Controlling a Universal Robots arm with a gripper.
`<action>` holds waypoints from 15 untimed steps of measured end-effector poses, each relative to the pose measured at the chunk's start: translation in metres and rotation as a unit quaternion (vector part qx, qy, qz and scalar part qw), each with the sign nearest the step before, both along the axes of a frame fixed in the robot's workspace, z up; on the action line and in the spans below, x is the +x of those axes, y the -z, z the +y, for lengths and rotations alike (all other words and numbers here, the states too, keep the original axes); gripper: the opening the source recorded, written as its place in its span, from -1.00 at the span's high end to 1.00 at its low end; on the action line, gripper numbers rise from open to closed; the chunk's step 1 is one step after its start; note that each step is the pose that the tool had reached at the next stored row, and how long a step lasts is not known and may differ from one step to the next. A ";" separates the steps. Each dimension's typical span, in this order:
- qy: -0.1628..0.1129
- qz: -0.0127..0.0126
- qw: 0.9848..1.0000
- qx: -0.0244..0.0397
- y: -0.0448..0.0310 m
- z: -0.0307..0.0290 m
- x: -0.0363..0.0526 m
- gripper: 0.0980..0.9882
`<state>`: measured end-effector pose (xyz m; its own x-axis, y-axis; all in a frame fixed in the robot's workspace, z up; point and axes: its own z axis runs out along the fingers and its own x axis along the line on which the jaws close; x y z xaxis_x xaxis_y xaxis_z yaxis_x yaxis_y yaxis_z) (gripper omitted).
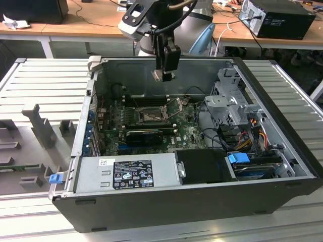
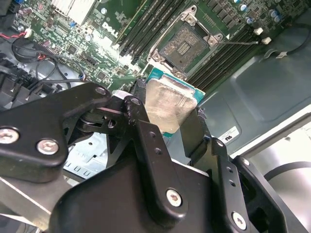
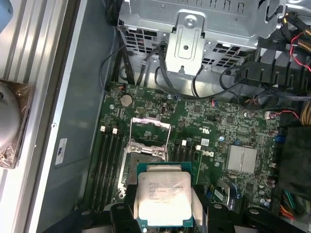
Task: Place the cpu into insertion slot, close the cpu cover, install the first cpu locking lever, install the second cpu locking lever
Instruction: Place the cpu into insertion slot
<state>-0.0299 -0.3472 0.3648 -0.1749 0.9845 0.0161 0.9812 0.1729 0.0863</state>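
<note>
Overhead, hand (image 1: 164, 74) pointing down, gripping cpu (image 3: 164, 198) above insertion slot (image 2: 185, 42).

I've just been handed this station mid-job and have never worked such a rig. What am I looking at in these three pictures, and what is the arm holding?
It is one robot arm with a claw working above an open computer case lying on its side. The exterior view looks at the whole scene from off the arm. Both wrist views come from cameras riding on the arm, looking past the claw onto the green board. The claw is shut on the cpu, a small square chip with a silvery top, held above the board. Below it is the insertion slot, bare, with the cpu cover standing open. The chip is not yet seated.
</note>
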 end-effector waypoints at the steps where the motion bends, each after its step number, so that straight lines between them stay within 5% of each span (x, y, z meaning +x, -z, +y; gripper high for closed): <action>1: 0.000 0.000 1.000 0.000 0.0011 0.0000 0.0000 0.03; 9: 0.010 0.000 1.000 0.000 0.0052 0.0002 0.0000 0.03; 13: 0.023 0.001 1.000 0.000 0.0124 0.0009 -0.0001 0.03; 15: 0.053 0.001 0.999 0.000 0.0198 0.0010 -0.0001 0.03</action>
<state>-0.0299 -0.3462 0.3450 -0.0692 0.9975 0.0163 0.9941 0.0676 0.0852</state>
